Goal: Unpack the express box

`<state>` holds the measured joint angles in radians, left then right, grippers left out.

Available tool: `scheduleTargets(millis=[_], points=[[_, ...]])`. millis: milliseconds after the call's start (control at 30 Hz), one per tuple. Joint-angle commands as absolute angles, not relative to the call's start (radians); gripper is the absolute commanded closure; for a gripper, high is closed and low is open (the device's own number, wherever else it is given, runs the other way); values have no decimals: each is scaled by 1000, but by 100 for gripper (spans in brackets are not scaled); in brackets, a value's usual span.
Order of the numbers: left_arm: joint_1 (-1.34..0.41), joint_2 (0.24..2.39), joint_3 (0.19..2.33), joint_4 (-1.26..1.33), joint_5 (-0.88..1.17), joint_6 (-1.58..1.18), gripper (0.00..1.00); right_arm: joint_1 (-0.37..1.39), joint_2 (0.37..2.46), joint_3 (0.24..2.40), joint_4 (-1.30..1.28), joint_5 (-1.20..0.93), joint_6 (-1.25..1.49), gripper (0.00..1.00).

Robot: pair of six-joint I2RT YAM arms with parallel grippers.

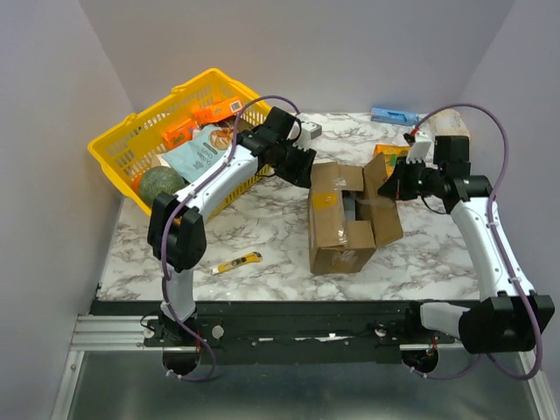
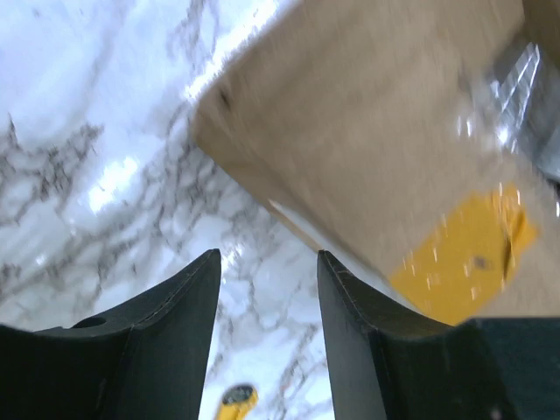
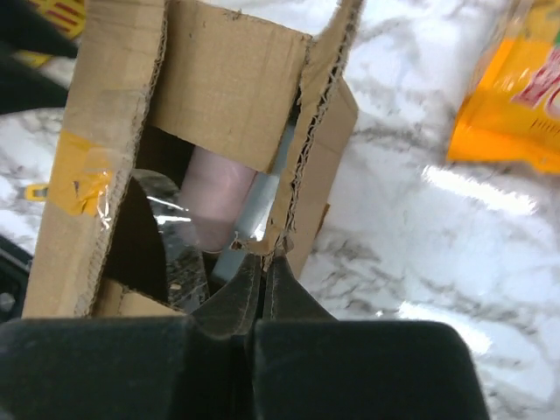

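The right hand (image 3: 262, 278), fingers pressed together, pinches the torn edge of the right-side flap (image 3: 308, 149) of the express box (image 1: 337, 229) and holds it upright. The carton sits at the middle of the marble worktop (image 1: 262, 223), its top partly open. Through the gap show a pale rounded item (image 3: 219, 197) and clear film. The left hand (image 2: 267, 341) is half open and holds nothing. It hovers just off the box's far left corner, near the flap with the yellow sticker (image 2: 459, 254), and whether it touches the cardboard cannot be told.

The corrugated board looks stiff but light, and the ragged flap edge suggests it would tear under a hard pull. The carton will probably slide on the smooth stone unless braced. The flaps' free edges, taken close to the fold, seem the soundest grip.

A yellow basket (image 1: 114, 144) of groceries stands at far left, and a utility knife (image 1: 236, 262) lies near the front.
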<state>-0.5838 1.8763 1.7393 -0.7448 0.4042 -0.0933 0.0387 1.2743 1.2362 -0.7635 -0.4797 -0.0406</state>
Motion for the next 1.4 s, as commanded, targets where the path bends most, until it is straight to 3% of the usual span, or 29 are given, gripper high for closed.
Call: scheduleTargets(millis=[0, 100, 133, 233, 333, 400, 433, 533, 933, 1367], points=[[-586, 1998, 1954, -742, 442, -52, 45, 32, 1174, 1082, -784, -662, 118, 99], [-586, 2093, 2113, -733, 479, -20, 45, 31, 1131, 985, -781, -733, 178, 91], [-586, 2112, 2149, -732, 482, -14, 45, 31, 1121, 976, -793, -723, 172, 79], [-601, 2128, 2226, -742, 396, -5, 45, 17, 1112, 966, -831, -667, 164, 60], [-617, 2053, 2186, -759, 275, 15, 39, 5, 1132, 971, -824, -751, 153, 58], [-624, 1970, 2119, -775, 220, 5, 36, 5, 1140, 994, -795, -768, 155, 60], [-626, 1941, 2097, -782, 221, 5, 36, 3, 1144, 1002, -782, -775, 173, 76], [-672, 1846, 2031, -837, 238, 56, 35, 5, 1181, 1037, -735, -816, 230, 100], [-974, 1810, 1928, -977, -233, 210, 21, -17, 1203, 1019, -454, -811, 548, 100], [-989, 1943, 1942, -951, -489, 288, 22, -17, 1170, 982, -449, -802, 525, 100]])
